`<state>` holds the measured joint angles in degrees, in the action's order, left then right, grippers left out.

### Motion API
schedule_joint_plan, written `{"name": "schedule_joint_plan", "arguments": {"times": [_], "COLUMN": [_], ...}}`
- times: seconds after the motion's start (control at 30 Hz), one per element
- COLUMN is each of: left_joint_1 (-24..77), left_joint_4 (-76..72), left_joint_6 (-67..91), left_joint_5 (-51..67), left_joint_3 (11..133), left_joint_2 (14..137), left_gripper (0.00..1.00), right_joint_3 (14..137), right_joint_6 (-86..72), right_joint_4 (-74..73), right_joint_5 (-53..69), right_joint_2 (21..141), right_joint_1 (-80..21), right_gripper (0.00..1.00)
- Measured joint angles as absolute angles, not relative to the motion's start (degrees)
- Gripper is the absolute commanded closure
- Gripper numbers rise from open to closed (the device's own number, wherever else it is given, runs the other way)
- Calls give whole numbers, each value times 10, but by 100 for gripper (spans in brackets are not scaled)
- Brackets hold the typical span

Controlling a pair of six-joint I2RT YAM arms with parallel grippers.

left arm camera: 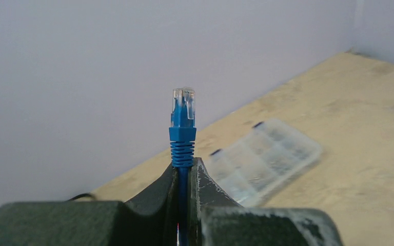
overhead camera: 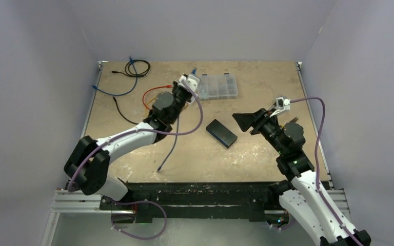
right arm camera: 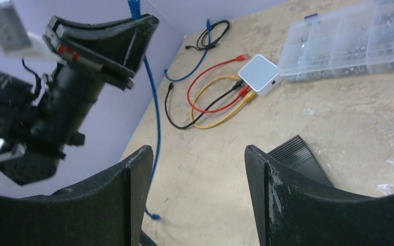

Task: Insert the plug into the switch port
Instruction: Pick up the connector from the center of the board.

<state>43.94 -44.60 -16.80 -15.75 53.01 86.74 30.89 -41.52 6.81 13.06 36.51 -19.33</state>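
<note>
Blue plug [left arm camera: 183,120] between left fingers [left arm camera: 205,188]

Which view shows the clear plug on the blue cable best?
The left wrist view: the clear plastic plug stands sharp and central above the shut left gripper pinching its blue cable. The top external view shows only a tiny blue speck; the right wrist view, its blue end at the top edge.
</note>
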Motion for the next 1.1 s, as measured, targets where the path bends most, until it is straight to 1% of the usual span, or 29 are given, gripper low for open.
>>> {"name": "schedule_joint_plan", "arguments": {"times": [0.2,0.3,0.4,0.53,0.8,0.93,1.1], "left_joint_1": [321,295,291,291,286,285,285], "left_joint_4": [-310,-275,-237,-187,-79,-48,-50], "left_joint_6": [-224,-260,-269,-239,-133,-95,-54], "left_joint_5": [-145,-154,-143,-66,147,229,293], "left_joint_3": [586,598,598,601,601,589,572], "left_joint_2": [827,827,833,872,1025,1043,1043], "left_gripper": [100,100,100,100,100,100,100], "right_joint_3": [299,289,276,263,258,258,271], "right_joint_6": [-385,-375,-369,-360,-318,-298,-272], "right_joint_4": [69,70,74,78,78,82,86], "right_joint_5": [119,118,119,121,121,119,116], "right_joint_2": [343,346,354,368,389,423,513], "right_joint_1": [-193,-193,-193,-193,-193,-193,-193], "right_gripper": [30,31,31,31,31,31,27]}}
